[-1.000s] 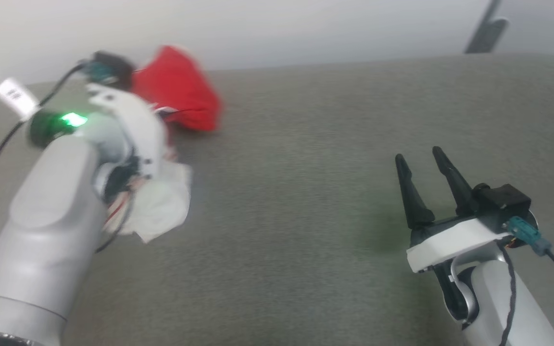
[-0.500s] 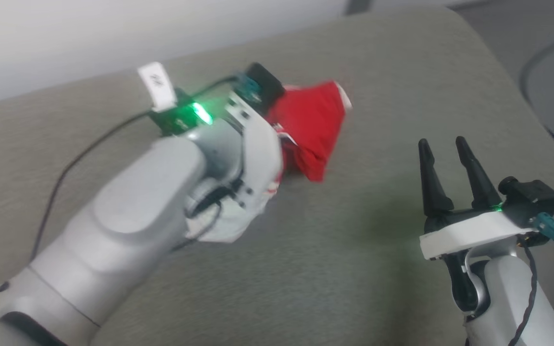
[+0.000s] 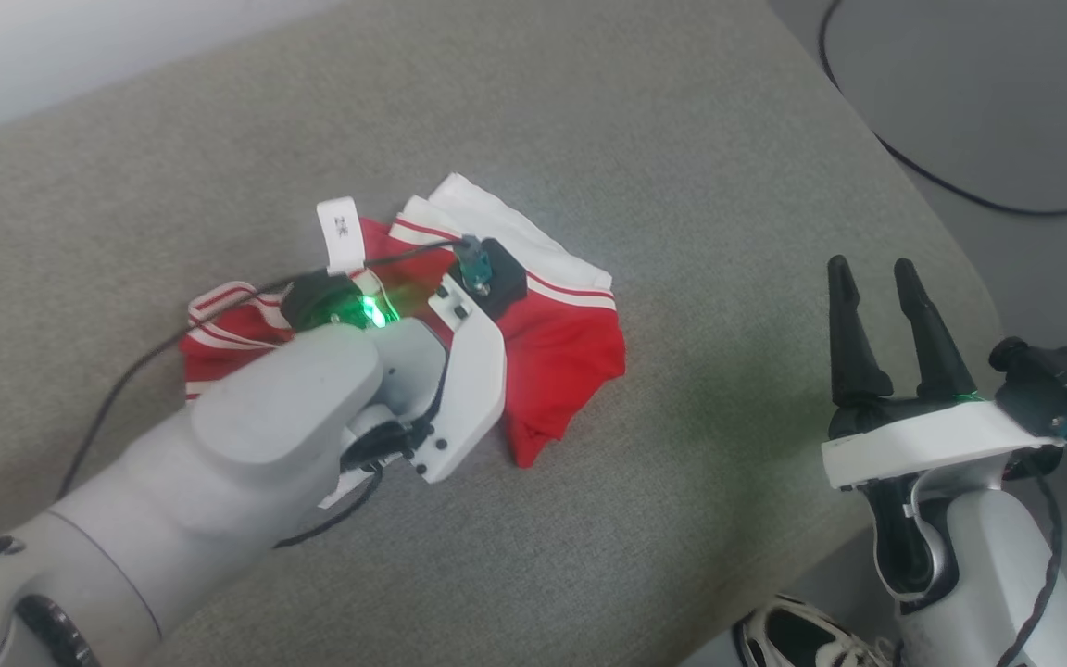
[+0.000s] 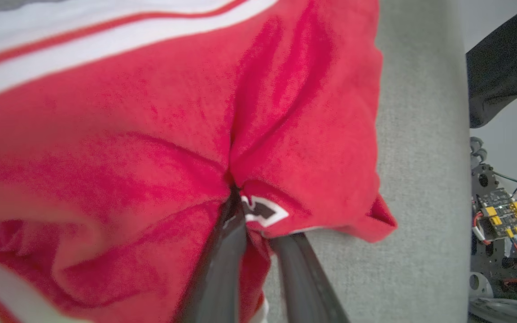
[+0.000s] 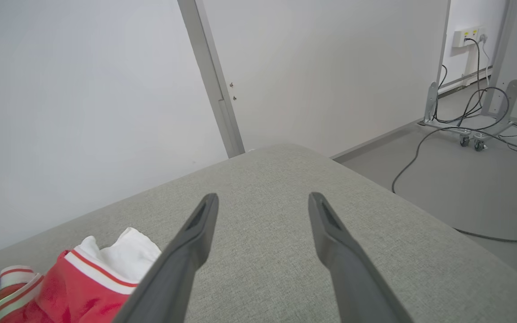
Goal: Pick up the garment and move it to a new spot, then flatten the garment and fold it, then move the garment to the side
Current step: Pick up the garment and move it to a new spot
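A small white tag (image 3: 339, 232) stood up at the wrist of the left arm (image 3: 265, 435). It bore two dark characters printed sideways, perhaps "2K", but too blurred to be sure. On the garment (image 4: 151, 134), a scrap of a dark, white-outlined letter (image 4: 262, 211) showed between folds, too little to read.

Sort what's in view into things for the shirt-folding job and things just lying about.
Job: shirt, bunched on the grey cushion; left gripper, pinching it; right gripper, open, empty.
Lying about: floor cable; shoe by the cushion's edge.
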